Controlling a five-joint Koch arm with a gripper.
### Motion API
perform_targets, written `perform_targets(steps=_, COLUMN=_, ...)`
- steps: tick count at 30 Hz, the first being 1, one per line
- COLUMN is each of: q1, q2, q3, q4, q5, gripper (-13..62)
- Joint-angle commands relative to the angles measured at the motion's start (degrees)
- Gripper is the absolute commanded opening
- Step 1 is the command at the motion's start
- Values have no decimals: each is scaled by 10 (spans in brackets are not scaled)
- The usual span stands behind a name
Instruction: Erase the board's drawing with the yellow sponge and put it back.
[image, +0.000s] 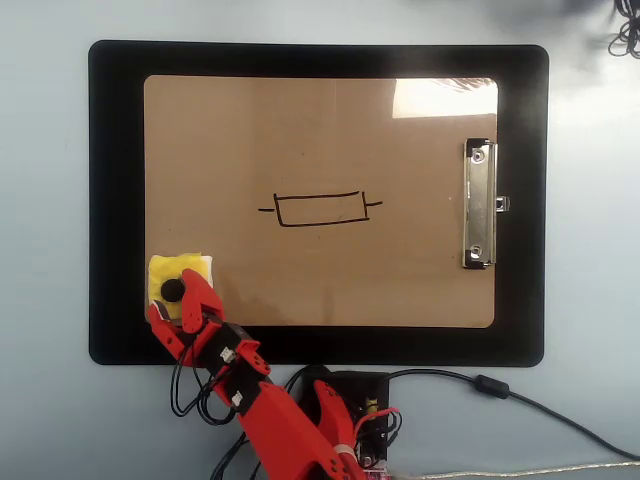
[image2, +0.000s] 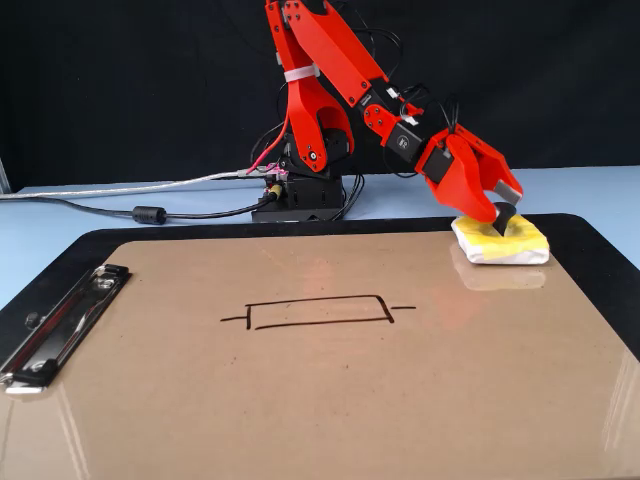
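- Sponge first: the small square yellow sponge (image: 187, 270) with whitish edges lies flat on the near-left corner of the board in the overhead view, and on the far right in the fixed view (image2: 515, 243).
- Its round black knob (image: 172, 290) points straight up.
- The red plastic tool (image: 180, 300) of the red arm (image: 275, 420) is down on the sponge, with its fingers on each side of the knob. It looks open around the knob.
- The big tan-brown board (image: 320, 120) with rounded corners lies flat on a larger black mat (image: 115, 200), on the pale blue table (image: 45, 250).
- The board's long side runs left to right in the overhead view. Its silver metal clip (image: 479, 204) is on the right short edge there.
- The thin black drawing (image: 320, 208) is a long narrow box with a short dash at each end. It sits in the middle of the board, well apart from the sponge.
- The drawing's long side runs the same way as the board's long side.
- A black cable (image: 520, 400) lies on the table by the arm's base.
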Motion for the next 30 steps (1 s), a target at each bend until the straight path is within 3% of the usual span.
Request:
perform_targets(steps=1, q1=-4, q2=-7, q3=-9, q4=-62, q5=-14, gripper=329)
perform_targets(steps=6, q1=-4, q2=-30, q3=-9, q4=-91, q5=-14, gripper=320)
perform_targets(steps=11, q1=-3, q2=-55, q3=-4, q4=-131, q5=-13, gripper=249)
perform_targets(steps=21, q1=19, q2=-105, q3=31, q4=-254, q5=-9, gripper=-64)
perform_targets(steps=26, q1=32, q2=-72, q3=27, q4=-250, q5=-17, gripper=-78)
perform_targets(steps=30, q1=98, q2=57, q3=27, q4=-149, q5=-46, gripper=-79)
